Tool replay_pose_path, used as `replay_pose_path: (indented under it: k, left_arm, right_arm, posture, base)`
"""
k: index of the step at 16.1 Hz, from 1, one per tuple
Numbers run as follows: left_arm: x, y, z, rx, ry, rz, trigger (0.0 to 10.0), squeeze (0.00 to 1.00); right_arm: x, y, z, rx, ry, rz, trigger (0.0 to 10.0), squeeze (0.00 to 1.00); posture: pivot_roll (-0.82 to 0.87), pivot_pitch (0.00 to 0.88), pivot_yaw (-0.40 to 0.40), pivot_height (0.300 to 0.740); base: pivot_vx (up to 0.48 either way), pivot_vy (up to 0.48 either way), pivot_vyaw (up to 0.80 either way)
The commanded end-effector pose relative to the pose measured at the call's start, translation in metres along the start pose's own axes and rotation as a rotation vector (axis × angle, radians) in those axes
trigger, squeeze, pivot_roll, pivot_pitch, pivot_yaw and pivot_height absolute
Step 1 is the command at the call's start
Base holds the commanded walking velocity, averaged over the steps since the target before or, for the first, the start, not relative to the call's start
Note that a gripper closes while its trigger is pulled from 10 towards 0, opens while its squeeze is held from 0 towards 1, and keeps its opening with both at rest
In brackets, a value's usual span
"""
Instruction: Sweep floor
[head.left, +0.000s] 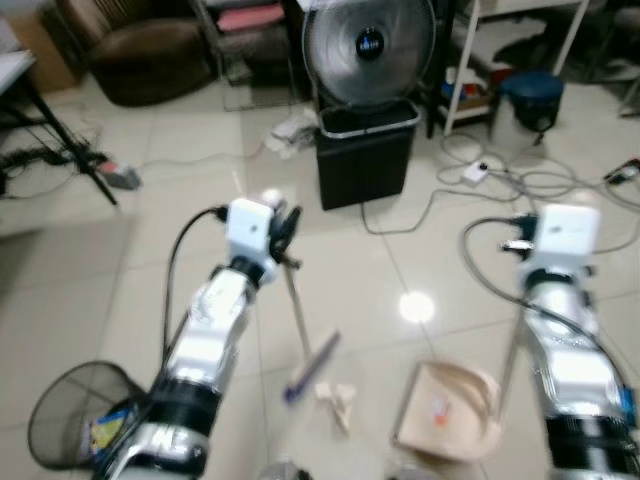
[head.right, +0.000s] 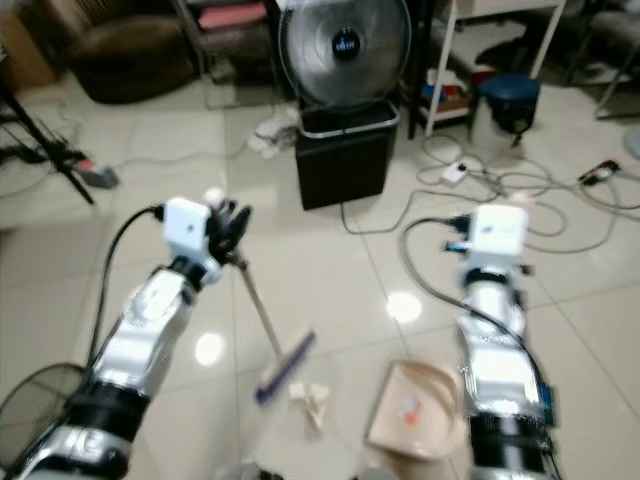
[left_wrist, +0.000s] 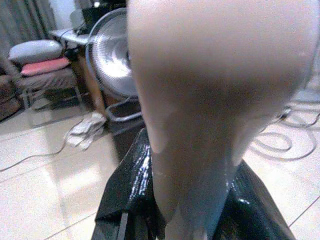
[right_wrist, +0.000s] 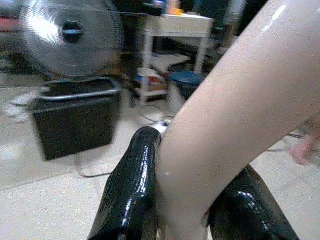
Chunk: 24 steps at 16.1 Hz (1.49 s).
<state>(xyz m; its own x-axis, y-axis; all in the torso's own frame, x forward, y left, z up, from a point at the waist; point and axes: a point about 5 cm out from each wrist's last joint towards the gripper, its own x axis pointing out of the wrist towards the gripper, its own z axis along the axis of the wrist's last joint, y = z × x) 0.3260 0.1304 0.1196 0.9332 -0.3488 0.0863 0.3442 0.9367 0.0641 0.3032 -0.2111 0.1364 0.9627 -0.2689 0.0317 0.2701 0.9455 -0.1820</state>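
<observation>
1. The left gripper (head.left: 285, 232) is clamping the top of the broom (head.left: 300, 340) handle; in the left wrist view its black fingers (left_wrist: 125, 195) are pressing against a pale handle end between them.
2. The broom's thin handle is slanting down from that gripper to its purple head on the tile floor (head.left: 180, 200), in front of the robot and between the two arms.
3. A few pale scraps (head.left: 337, 398) are lying on the floor just beside the broom head.
4. The right gripper (right_wrist: 187, 200) is clamped on the pale handle of the dustpan (head.left: 450, 410); the right wrist view is showing one black finger on each side of that handle.
5. The beige dustpan is sitting on the floor near the scraps, on the robot's right, with a small orange bit inside it.
6. A black mesh basket (head.left: 75, 410) is standing on the floor at the robot's left, holding something yellow and blue.
7. Farther ahead, a fan (head.left: 368, 45) is standing behind a black bin (head.left: 365, 155), with cables (head.left: 520, 180) trailing across the tiles to the right.
</observation>
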Motion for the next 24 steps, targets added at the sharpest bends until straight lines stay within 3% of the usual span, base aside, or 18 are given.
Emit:
replay_pose_path:
  k: [1, 3, 4, 6, 12, 15, 20, 24]
  left_arm:
    - [0.000, 0.005, 0.004, 0.028, -0.018, 0.016, 10.0, 0.00]
    - [-0.002, 0.008, 0.002, 0.002, -0.034, 0.059, 10.0, 0.00]
    - [-0.004, 0.016, -0.002, -0.047, -0.041, 0.154, 10.0, 0.00]
    - [-0.006, 0.018, -0.003, -0.039, -0.047, 0.176, 10.0, 0.00]
    - [-0.008, 0.013, 0.002, -0.018, -0.099, 0.152, 10.0, 0.00]
    - [-0.005, 0.006, 0.000, -0.011, -0.108, 0.147, 10.0, 0.00]
    - [0.000, -0.003, -0.002, 0.070, -0.111, 0.142, 10.0, 0.00]
    - [0.007, -0.010, -0.010, 0.016, -0.066, 0.131, 10.0, 0.00]
  right_arm:
    - [0.001, 0.004, 0.004, 0.016, -0.028, 0.022, 10.0, 0.00]
    - [0.001, 0.003, 0.005, 0.030, -0.059, 0.023, 10.0, 0.00]
    - [0.003, 0.002, 0.002, 0.008, -0.078, 0.025, 10.0, 0.00]
    - [0.003, 0.002, 0.000, -0.010, -0.089, 0.032, 10.0, 0.00]
    - [0.015, 0.002, 0.001, -0.057, -0.179, 0.082, 10.0, 0.00]
    - [0.023, 0.010, -0.007, -0.090, -0.204, 0.134, 10.0, 0.00]
    - [0.018, 0.056, -0.023, -0.015, -0.183, 0.273, 10.0, 0.00]
    - [0.008, 0.094, -0.033, -0.032, -0.153, 0.362, 10.0, 0.00]
  posture:
    - [-0.03, 0.118, 0.114, 0.740]
    - [-0.02, 0.138, 0.119, 0.740]
    - [-0.01, 0.164, 0.122, 0.740]
    - [0.00, 0.183, 0.120, 0.740]
    - [0.02, 0.249, 0.111, 0.740]
    - [0.05, 0.283, 0.110, 0.740]
    - [0.13, 0.308, 0.131, 0.740]
    - [0.15, 0.310, 0.148, 0.740]
  base:
    - [0.000, 0.000, 0.00]
    - [0.000, 0.000, 0.00]
    - [0.000, 0.000, 0.00]
    - [0.000, 0.000, 0.00]
    - [0.000, 0.000, 0.00]
    - [0.000, 0.000, 0.00]
    - [0.000, 0.000, 0.00]
    - [0.000, 0.000, 0.00]
